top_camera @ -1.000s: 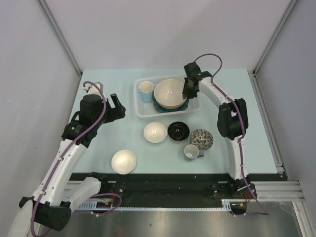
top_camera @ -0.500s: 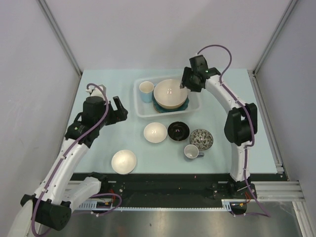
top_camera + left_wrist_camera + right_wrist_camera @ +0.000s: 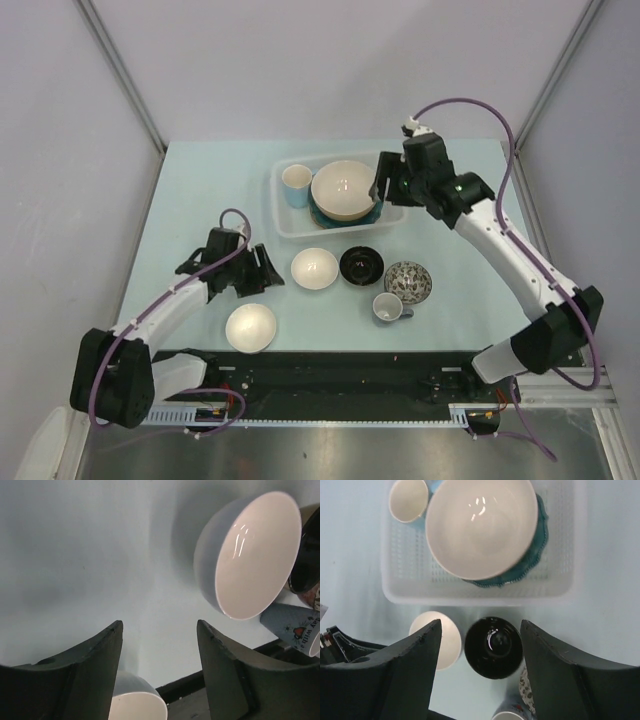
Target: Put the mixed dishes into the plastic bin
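Left pincer (image 3: pixel 159 630), wrist-view only: heart-printed mug (image 3: pixel 295 626)

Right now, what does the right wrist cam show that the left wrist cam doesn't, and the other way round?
Only right wrist: the plastic bin, holding a large white bowl nested on the teal plate, plus a small mug in one corner.
Only left wrist: the nearest white bowl, cut off at the bottom edge.
Both: the middle white bowl, the black bowl beside it, and the printed mug, clipped at the frame edge in each.
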